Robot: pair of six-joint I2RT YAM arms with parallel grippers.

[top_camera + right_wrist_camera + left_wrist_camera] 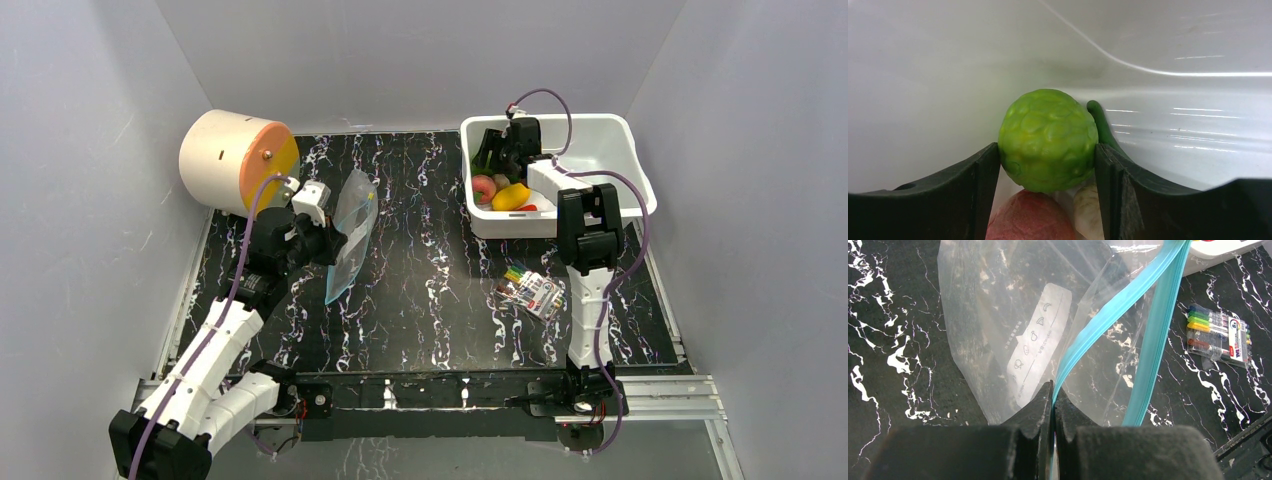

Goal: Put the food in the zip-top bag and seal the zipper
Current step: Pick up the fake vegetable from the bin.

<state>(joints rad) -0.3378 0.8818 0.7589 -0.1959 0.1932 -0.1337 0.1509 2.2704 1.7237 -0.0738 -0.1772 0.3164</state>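
Where the right claw (1047, 151) clamps sits a knobbly green ball (1048, 135).

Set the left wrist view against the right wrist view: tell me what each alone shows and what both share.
Left wrist only: the left gripper shut on the zip-top bag at its blue zipper, plus the marker packet and the black marbled table. Right wrist only: the right gripper closed on a bumpy green toy fruit, with a reddish toy beneath it. Both: the white bin, a mere corner in the left wrist view, filling the background in the right.
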